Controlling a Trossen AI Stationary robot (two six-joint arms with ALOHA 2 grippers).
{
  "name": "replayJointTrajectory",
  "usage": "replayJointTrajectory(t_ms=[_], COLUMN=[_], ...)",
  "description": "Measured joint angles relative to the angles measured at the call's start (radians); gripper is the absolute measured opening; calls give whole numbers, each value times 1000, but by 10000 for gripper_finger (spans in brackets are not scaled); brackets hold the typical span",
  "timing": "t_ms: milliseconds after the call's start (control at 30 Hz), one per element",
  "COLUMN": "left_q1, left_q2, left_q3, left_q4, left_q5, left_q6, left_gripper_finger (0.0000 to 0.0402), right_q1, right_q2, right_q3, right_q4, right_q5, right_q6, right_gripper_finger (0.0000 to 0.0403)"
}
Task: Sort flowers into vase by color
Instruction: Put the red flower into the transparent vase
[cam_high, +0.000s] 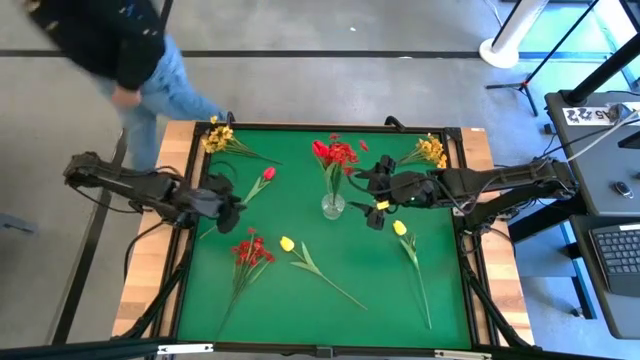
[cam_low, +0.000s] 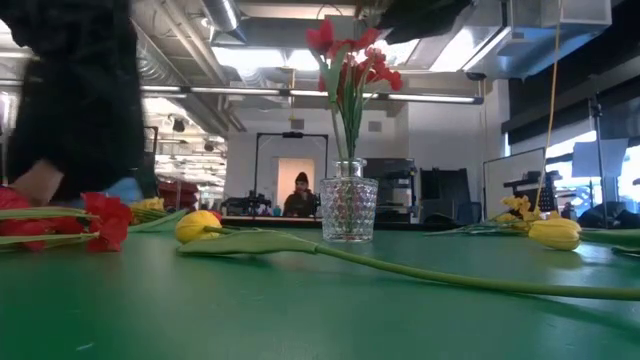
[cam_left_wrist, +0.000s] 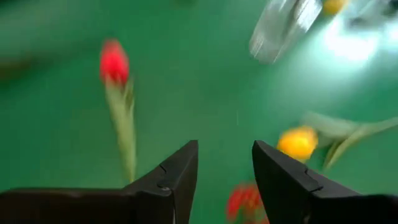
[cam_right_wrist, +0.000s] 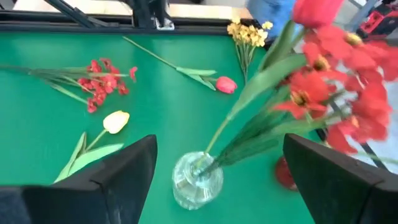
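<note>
Landmark: the glass vase (cam_high: 333, 206) near the middle of the green desk (cam_high: 300, 310).

Nearest the desk's front edge, on the vase's left: a red spray (cam_high: 249, 251) and a yellow tulip (cam_high: 288, 244), stem trailing toward the front; on the vase's right, another yellow tulip (cam_high: 400, 228), stem likewise pointing frontward. All lying flat, apparently waiting to be sorted.

In the vase itself: red flowers (cam_high: 335, 153) standing upright, leaning slightly, stems gathered in the neck — red seemingly the colour chosen here. Just right of the vase: right pincer (cam_right_wrist: 217, 165), spread wide and empty, poised over the rim, probably just after letting a stem go.

Left of the vase: left pincer (cam_left_wrist: 225, 177), partly spread, gripping nothing, hovering near a red tulip (cam_high: 268, 173) lying on the desk.

Beyond the vase, at the far corners: yellow sprays, one left (cam_high: 217, 136), one right (cam_high: 431, 150). Past the desk's far left corner: a person (cam_high: 130, 50). No second vase visible for yellows.
</note>
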Motion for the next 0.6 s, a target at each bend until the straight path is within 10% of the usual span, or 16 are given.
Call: replayJointTrajectory(t_ms=[267, 600], left_q1=[-14, 142], left_q2=[234, 374], left_q3=[59, 95], left_q4=[-74, -210], left_q5=[410, 233], left_q6=[-189, -77], left_gripper_finger=[153, 153], right_q1=[0, 0], right_q2=[-34, -33], right_q3=[0, 0], right_q4=[-102, -105], right_q5=[-52, -53], right_q6=[80, 71], right_gripper_finger=[347, 347])
